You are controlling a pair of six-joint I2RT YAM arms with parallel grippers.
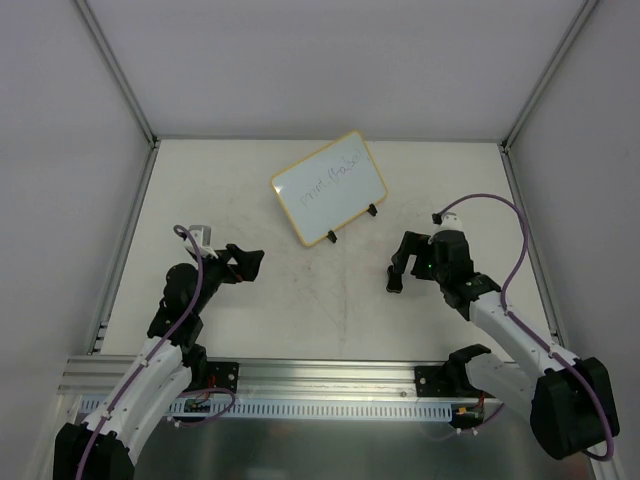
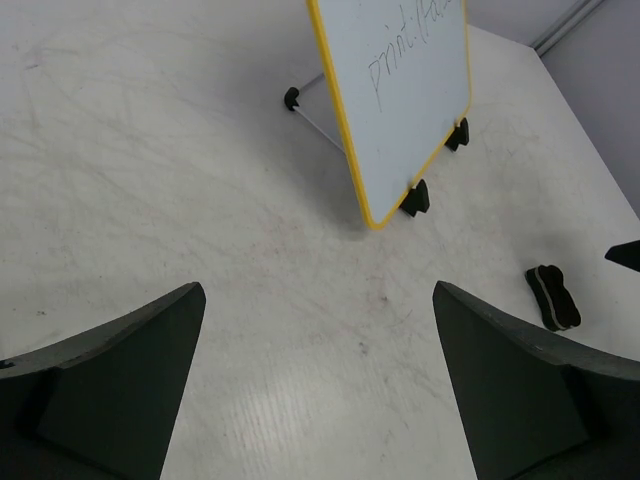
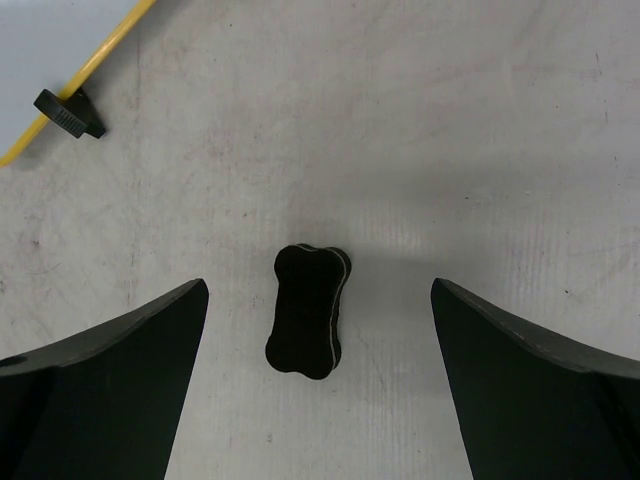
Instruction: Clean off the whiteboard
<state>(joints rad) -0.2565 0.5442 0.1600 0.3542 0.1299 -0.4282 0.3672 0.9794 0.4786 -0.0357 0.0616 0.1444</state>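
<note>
White table (image 1: 250, 310) carries one whiteboard (image 1: 330, 190), propped on two black feet at the far middle, handwriting on it. Nearer and right of it, one black eraser (image 3: 307, 312) lies beneath the right gripper (image 1: 404, 264), jaws spread wide. The left gripper (image 1: 247, 262) is spread too, empty.

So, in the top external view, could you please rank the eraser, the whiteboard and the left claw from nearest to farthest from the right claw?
1. The eraser: directly under the right claw, between its fingers.
2. The whiteboard: farther back, to its left.
3. The left claw: across on the far left.
</note>
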